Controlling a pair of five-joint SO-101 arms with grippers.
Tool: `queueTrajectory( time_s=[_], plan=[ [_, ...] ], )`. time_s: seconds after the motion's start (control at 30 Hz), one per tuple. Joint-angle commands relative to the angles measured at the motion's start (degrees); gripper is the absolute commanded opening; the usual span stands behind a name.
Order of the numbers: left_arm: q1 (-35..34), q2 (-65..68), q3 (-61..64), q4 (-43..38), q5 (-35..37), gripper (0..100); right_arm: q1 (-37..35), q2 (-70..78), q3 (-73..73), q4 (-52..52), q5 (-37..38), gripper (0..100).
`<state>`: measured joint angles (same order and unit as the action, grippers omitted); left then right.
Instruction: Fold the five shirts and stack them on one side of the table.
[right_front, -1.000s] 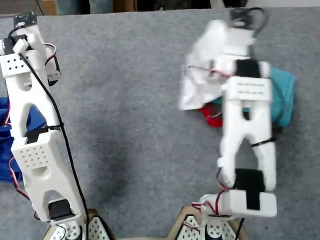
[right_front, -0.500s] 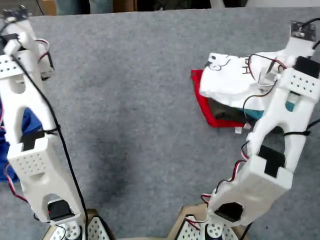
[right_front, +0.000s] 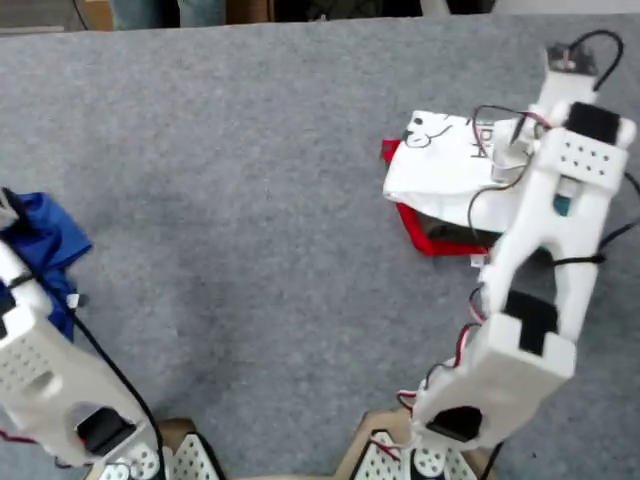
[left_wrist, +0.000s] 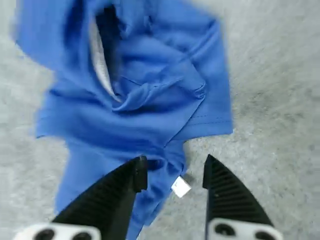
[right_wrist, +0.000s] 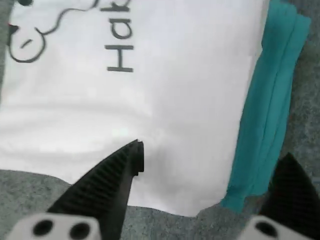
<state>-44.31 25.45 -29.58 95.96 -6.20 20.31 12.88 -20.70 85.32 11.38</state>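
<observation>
A folded white shirt with black print lies on top of a stack at the table's right side, over a red shirt and a teal shirt. My right gripper hangs open just above the white shirt, holding nothing. A crumpled blue shirt lies at the table's left edge. My left gripper hovers open above the blue shirt, its fingers on either side of a hem with a small white tag.
The grey carpeted table stretches between the two arms. The right arm's white links stand over the near side of the stack. The left arm's base link sits at the near left corner.
The right arm laid the white shirt on the stack and settled over it. The left arm swung back from the far left to above the blue shirt.
</observation>
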Motion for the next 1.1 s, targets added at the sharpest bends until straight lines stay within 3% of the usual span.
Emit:
queueTrajectory(
  time_s=[0.0,0.13,0.27,0.5,0.67,0.8,1.07],
  plan=[
    [-0.7,3.3,-0.3,-4.1,6.3,21,-4.6,-6.3,-2.8,0.5,-0.3,43.0],
    [-1.4,10.4,-4.1,-4.5,9.6,18,-7.2,-10.4,-2.7,0.5,-0.3,43.0],
    [-1.4,15.3,-7.8,-3.8,9.4,2,-7.6,-14.2,-2.3,0.5,-0.3,43.0],
    [3.6,16.0,-17.9,5.0,7.0,3,-7.6,-18.4,-2.8,3.3,-0.3,43.0],
    [9.6,8.3,-13.3,5.1,6.1,3,-7.6,-20.4,-2.8,4.0,-0.3,43.0],
    [19.2,-2.0,-4.3,5.1,4.6,3,-7.6,-20.4,-2.8,3.6,-0.3,43.0],
    [50.4,-20.0,8.6,4.8,0.8,3,-7.3,-20.6,-2.8,1.7,-1.8,43.1]
  ],
)
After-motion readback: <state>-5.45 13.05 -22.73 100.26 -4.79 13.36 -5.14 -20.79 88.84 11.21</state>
